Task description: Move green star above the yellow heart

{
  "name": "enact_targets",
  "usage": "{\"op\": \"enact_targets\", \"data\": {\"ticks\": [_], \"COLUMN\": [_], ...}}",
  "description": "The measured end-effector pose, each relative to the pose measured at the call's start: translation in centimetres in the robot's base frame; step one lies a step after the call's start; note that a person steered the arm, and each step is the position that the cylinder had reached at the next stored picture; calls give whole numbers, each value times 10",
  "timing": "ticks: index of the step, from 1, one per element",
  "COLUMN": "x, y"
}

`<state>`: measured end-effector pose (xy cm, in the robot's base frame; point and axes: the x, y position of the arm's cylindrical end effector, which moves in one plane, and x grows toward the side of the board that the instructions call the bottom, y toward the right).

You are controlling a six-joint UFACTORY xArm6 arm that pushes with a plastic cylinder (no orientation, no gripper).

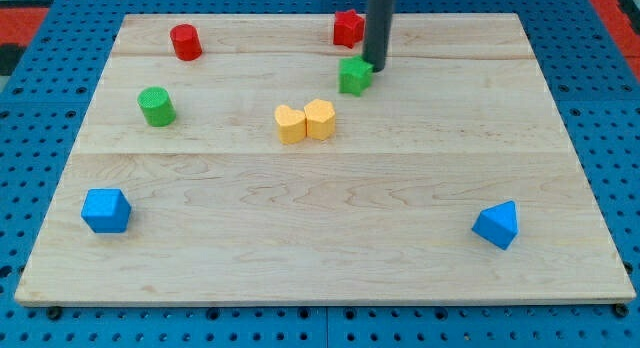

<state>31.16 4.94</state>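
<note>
A pale wooden board is lying on blue pegboard. The arm carries no pincer; its tip is seemingly touching the green star from the view's upper right, well right of above the yellow heart. It should be nudging leftward gently, skirting the yellow hexagon.

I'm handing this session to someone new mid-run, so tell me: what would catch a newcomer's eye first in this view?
First, the dark rod dropping in from the view's top, my tip right at the green star, on its upper right edge. Next, the two yellow blocks pressed together near the board's middle, just below and left of the star. Then the red star directly above the green one, close by the rod.
</note>
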Motion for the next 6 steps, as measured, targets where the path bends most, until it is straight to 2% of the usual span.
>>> {"op": "enact_targets", "data": {"ticks": [1, 3, 4, 5, 6], "x": [17, 32, 35, 35, 20], "y": [-45, -47, -67, -60, -10]}}
